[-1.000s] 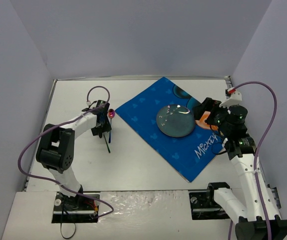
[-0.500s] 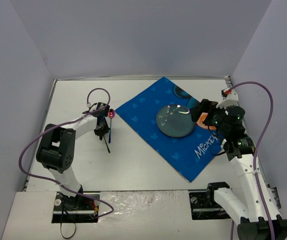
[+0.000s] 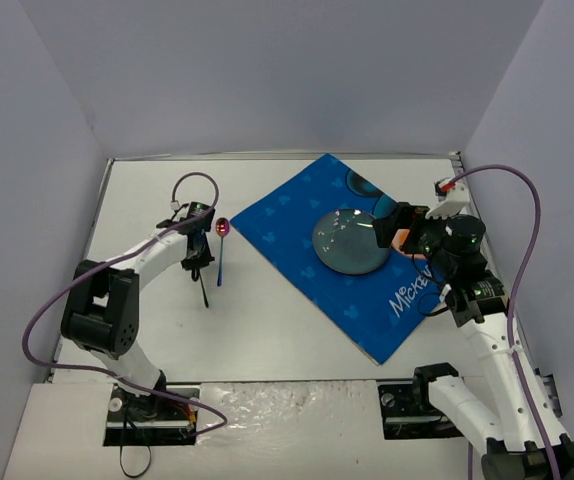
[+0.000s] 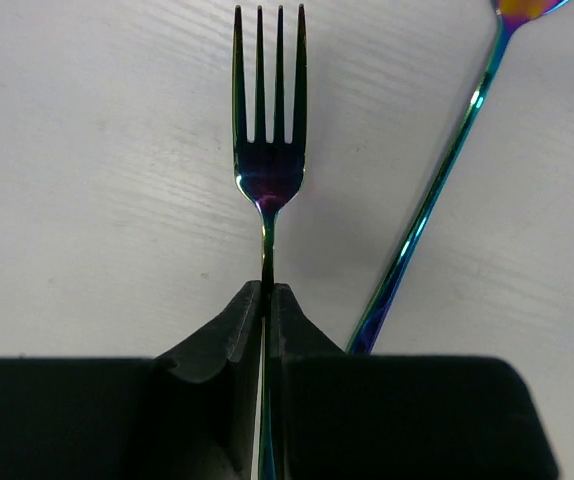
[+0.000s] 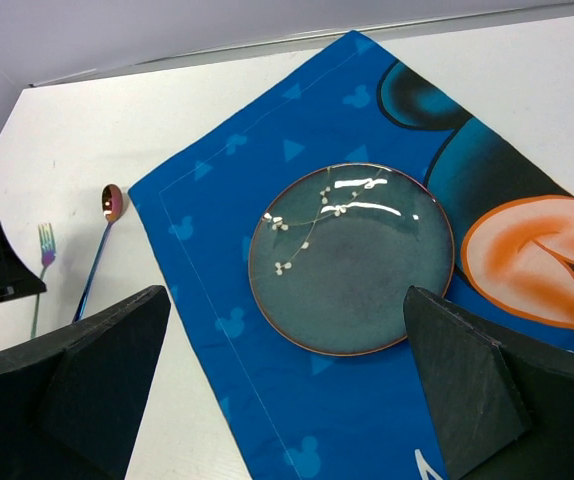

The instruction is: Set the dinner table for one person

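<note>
Left jaws clenched on fork point(image 4: 267, 150) handle just behind the head: light, stiff, slick metal, likely to pivot; right jaws released.

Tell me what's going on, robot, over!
Left gripper shut on iridescent metal fork, by its handle, at white dinner table. Right gripper open, close to dark round plate on blue cloth placemat. Rainbow spoon beside fork, apart.
</note>
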